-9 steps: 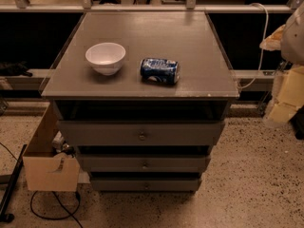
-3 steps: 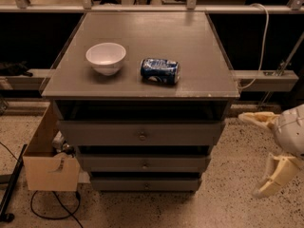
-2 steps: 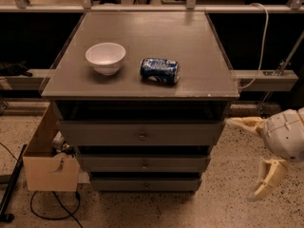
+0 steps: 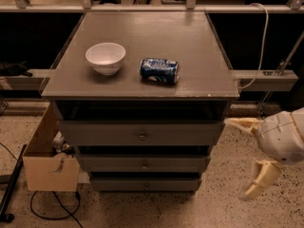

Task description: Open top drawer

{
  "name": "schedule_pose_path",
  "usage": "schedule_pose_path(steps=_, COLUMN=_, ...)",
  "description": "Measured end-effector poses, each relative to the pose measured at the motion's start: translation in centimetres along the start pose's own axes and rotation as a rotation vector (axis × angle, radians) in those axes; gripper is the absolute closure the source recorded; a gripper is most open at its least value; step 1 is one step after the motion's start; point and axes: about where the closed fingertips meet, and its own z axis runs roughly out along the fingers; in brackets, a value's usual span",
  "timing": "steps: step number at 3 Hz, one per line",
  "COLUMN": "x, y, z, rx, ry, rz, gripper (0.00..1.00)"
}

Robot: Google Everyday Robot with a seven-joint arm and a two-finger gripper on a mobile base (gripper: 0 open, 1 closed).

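1. Low on the right, at about four o'clock in the view, the hand [image 4: 236, 159] hangs beside the grey cabinet, above the speckled floor [image 4: 156, 208].
2. Its two cream fingers [image 4: 243, 124] are spread wide with nothing between them. One reaches toward nine o'clock and the other points down toward seven o'clock.
3. The tip of the upper finger lies just beside the right end of the top drawer [image 4: 104, 133]. Whether it touches the wood cannot be told.
4. That drawer sits directly under the surface [image 4: 152, 30], at six o'clock from the can. It has the widest and tallest front of the three and looks pushed in, with a dark gap above it.
5. A small round brass knob [image 4: 142, 136] sits at the middle of the drawer's front. The hand is off at three to four o'clock from it, well apart and not on it.
6. Below, at six o'clock from the knob, come the middle drawer [image 4: 109, 163] and then the bottom drawer [image 4: 114, 184]. Both are narrower, have shorter fronts, and look pushed in.
7. On the surface stands a white bowl [image 4: 105, 57], upright. At three o'clock from it, near but apart, a blue can [image 4: 159, 71] lies on its side.
8. A cardboard box [image 4: 47, 167] stands on the floor against the cabinet's left side, at about eight o'clock from the knob. A dark cord [image 4: 50, 213] curls on the floor beneath it.
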Motion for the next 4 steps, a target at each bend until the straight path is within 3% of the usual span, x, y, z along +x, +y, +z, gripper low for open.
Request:
schedule_pose_path(steps=1, x=0.7, y=-1.0, z=3.3, rx=0.041, ry=0.0, rz=0.091, gripper=0.0)
schedule_pose_path(steps=2, x=1.5, y=-3.0, z=6.5, rx=0.072, ry=0.009, rz=0.136, gripper=0.0)
schedule_pose_path(steps=3, x=0.8, y=-7.2, z=9.6, rx=0.09, ry=0.028, rz=0.105, gripper=0.0)
schedule_pose_path(steps=4, x=0.5, y=-7.5, z=9.8, rx=0.087, ry=0.028, rz=0.097, gripper=0.0)
